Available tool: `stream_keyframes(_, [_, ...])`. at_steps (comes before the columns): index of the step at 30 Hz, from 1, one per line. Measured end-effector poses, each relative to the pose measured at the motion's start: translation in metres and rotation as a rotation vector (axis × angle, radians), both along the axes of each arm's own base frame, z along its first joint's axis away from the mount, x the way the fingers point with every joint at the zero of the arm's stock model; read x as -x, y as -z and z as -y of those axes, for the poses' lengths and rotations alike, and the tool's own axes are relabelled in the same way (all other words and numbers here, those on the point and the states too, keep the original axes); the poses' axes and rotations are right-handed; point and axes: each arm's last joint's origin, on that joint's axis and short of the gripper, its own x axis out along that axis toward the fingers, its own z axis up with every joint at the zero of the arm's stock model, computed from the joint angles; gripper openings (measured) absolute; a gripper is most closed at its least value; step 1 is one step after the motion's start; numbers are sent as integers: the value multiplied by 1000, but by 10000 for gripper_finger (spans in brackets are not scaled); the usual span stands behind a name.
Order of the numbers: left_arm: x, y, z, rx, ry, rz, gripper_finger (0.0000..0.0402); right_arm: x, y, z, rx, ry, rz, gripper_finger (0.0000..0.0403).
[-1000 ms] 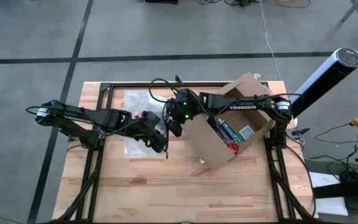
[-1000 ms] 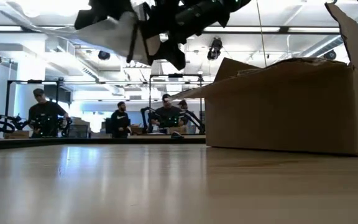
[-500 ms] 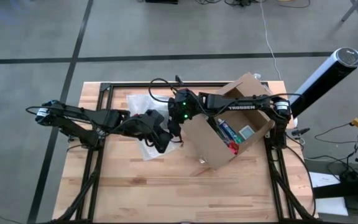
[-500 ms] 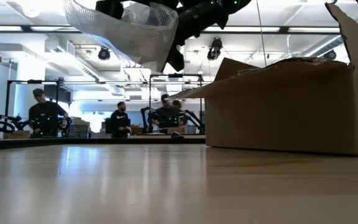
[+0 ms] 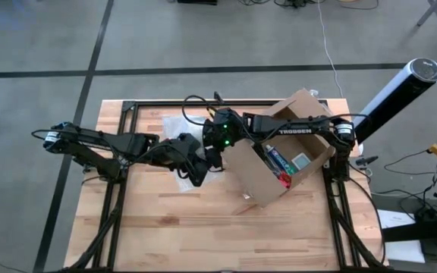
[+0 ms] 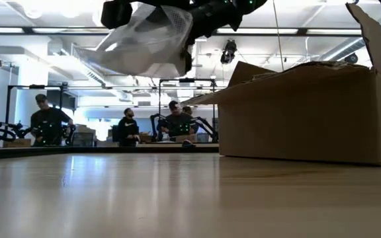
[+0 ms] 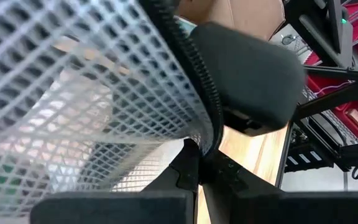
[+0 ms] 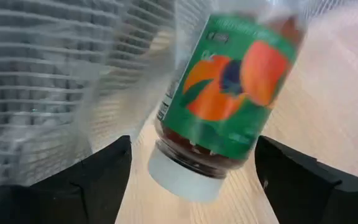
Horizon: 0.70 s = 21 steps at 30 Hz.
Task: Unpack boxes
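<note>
We see the table [image 5: 158, 235] first, with the box [image 5: 279, 152] on its right half, flaps up and its open top showing a few items inside; in the low view the box [image 6: 309, 112] stands flat on the wood at the right. Our two arms meet just left of the box, above the table's middle. The pouch [image 6: 147, 43], a translucent mesh bag, hangs clear of the table, and through it we can see a bottle [image 8: 222, 106] with a green label and an orange fruit picture. Our left gripper [image 5: 194, 171] is clamped shut on the pouch's zip edge, with the mesh draped over one finger [image 7: 241, 74] in its wrist view. Our right gripper [image 5: 213, 155] sits right beside it with its jaws spread wide, one dark finger [image 8: 73, 180] on either side of the bottle but not pressing it, as far as we can tell. We judge that we are mid-unpacking: the pouch is out of the box and is passing between the arms. The next move calls for our left arm to carry the pouch away from the box and lay it on bare wood at the left, while our right arm goes back to the box for the remaining items.
</note>
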Motion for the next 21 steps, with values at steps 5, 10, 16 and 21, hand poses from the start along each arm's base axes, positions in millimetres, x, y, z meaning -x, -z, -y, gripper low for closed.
stream_keyframes(5, [0, 0, 0, -5, 3, 0, 0, 10, -18, -2, 22, -16, 42, 287])
stream_keyframes(10, [0, 0, 0, -9, 1, -6, 0, 22, -30, -1, 42, -19, 31, 279])
stream_keyframes(16, [2, 3, 0, -10, 6, -34, 0, 39, -35, 6, 104, -4, -40, 279])
stream_keyframes(21, [6, 8, 0, -6, 18, -103, 0, 50, -31, 17, 181, 43, -133, 281])
